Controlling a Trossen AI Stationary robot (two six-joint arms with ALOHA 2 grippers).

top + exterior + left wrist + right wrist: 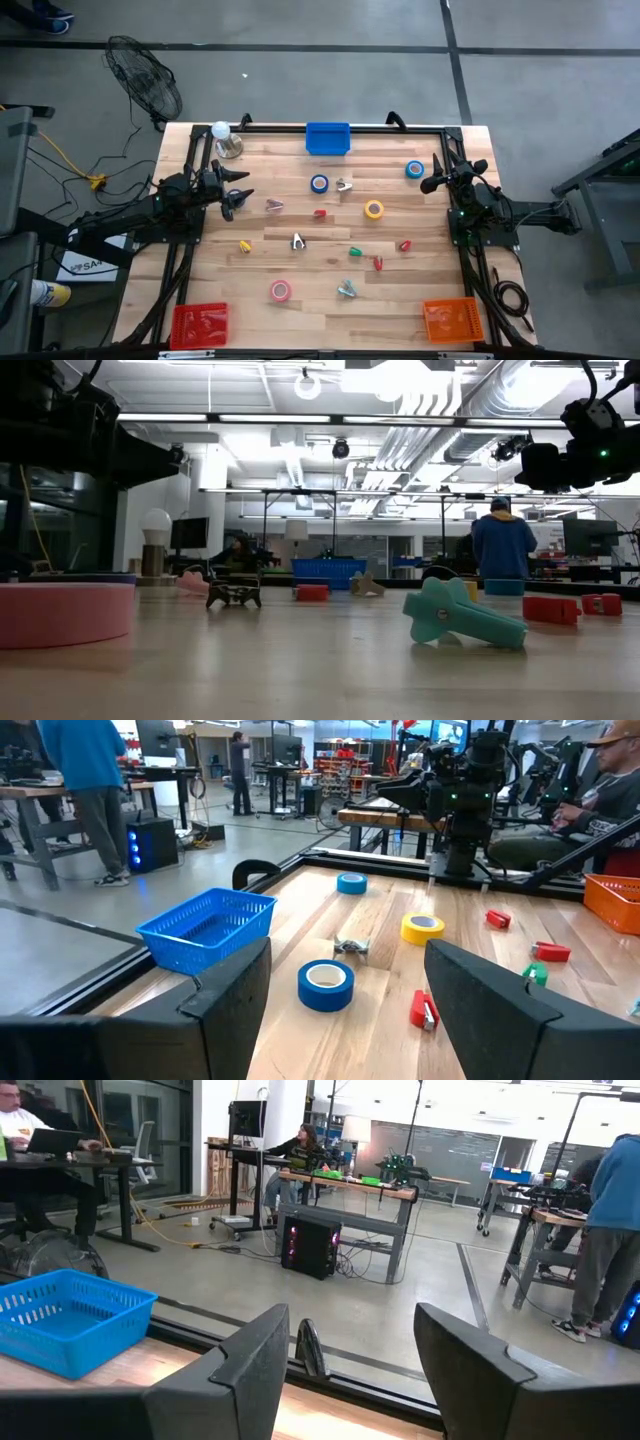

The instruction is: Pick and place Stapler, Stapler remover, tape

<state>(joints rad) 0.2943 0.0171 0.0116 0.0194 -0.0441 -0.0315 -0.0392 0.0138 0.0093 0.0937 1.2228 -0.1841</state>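
Tape rolls lie flat on the wooden table: three blue [319, 183] [414, 170], one yellow [373, 209], one pink [280, 291]. Small coloured staplers are scattered about, among them a red one [320, 213] and a teal one [462, 618]. Metal staple removers [343, 185] [297, 241] lie near the middle. My left gripper [345, 1000] hovers open over the table's left edge, pointing level toward the blue roll [326, 985]. My right gripper [350, 1360] stands open over the right edge, pointing toward the far edge. Neither touches anything.
A blue basket [327, 138] sits at the far edge's middle, a red basket [199, 323] at the near left corner and an orange one [452, 320] at the near right. A bulb lamp [225, 140] stands at the far left corner. People work beyond the table.
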